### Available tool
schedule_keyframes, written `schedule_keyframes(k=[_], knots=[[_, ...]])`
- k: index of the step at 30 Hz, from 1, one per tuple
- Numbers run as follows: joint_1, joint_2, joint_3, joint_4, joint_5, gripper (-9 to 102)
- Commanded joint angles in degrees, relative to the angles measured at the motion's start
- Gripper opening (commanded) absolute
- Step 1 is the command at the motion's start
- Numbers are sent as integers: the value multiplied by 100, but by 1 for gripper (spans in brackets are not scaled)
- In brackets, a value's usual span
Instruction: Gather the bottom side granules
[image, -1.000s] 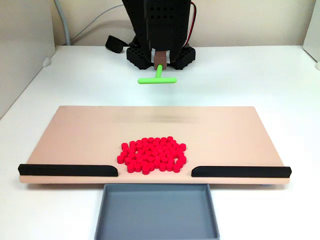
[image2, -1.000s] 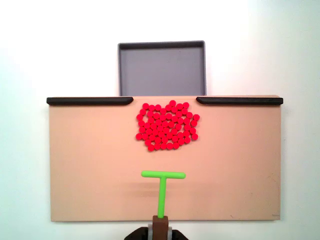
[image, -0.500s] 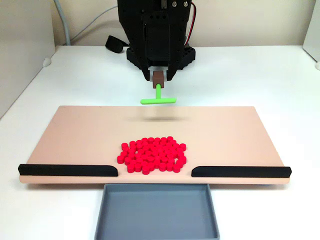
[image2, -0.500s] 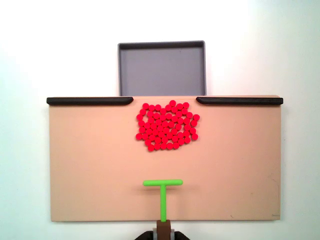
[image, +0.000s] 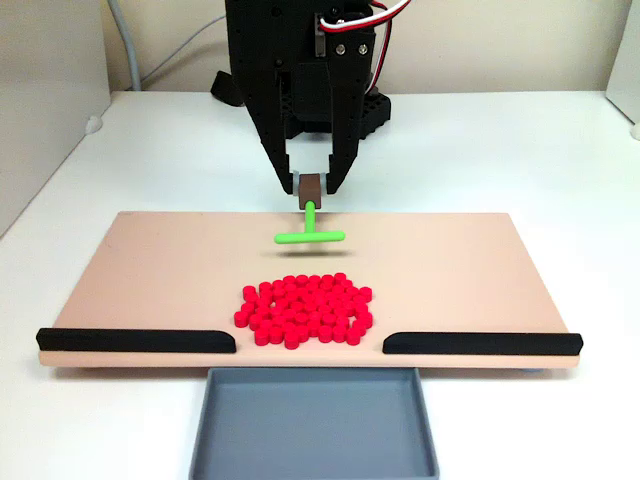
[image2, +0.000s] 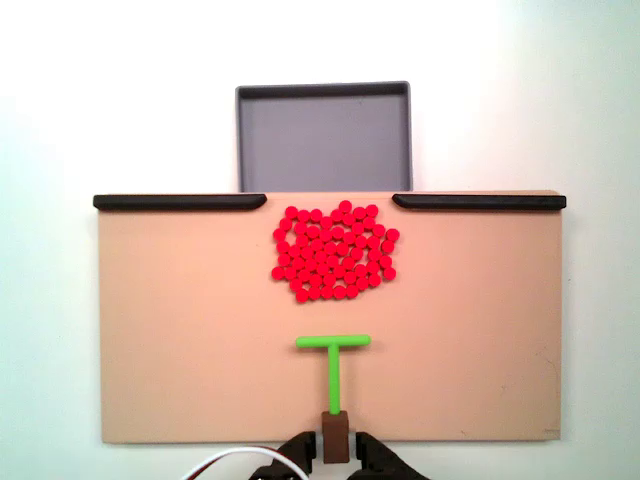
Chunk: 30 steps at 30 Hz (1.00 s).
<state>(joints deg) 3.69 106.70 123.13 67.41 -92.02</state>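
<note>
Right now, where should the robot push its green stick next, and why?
Probably lower the green T-shaped tool to the board and ease it toward the red granules. Its bar sits short of the pile with bare board between, and the end effector grips the brown handle block.

One fixed camera faces the arm across the board; another looks straight down, both sharing the board and tray.

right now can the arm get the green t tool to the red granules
Probably yes: bare board lies between the green T tool and the granules, with nothing between; the gripper holds the tool's brown handle block.
</note>
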Motion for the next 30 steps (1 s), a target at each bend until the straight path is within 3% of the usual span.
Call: schedule_keyframes(k=[1, 30], knots=[[53, -88, -26, -53, -18, 0], [88, -800, -343, -466, 9, 0]])
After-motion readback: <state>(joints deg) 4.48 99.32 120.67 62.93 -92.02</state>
